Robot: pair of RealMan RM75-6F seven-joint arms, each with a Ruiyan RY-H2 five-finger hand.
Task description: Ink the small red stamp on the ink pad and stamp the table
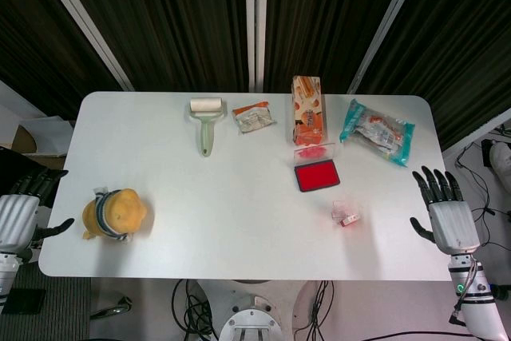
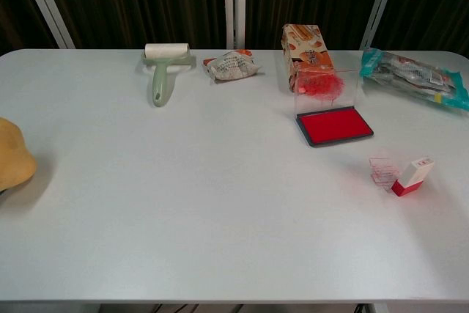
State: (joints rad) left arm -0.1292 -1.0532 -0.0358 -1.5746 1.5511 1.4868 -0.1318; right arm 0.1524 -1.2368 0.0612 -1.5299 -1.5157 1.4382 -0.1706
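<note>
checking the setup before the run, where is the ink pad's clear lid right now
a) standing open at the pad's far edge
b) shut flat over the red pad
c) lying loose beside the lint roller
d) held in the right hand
a: in the chest view the clear lid stands upright at the far edge of the ink pad, leaving its red surface bare, and the right hand is off to the side holding nothing.

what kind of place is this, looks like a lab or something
Probably a robot test lab: a white table before dark curtains, cables on the floor beneath, and unrelated props laid out, such as a lint roller, ink pad and small red stamp.
</note>
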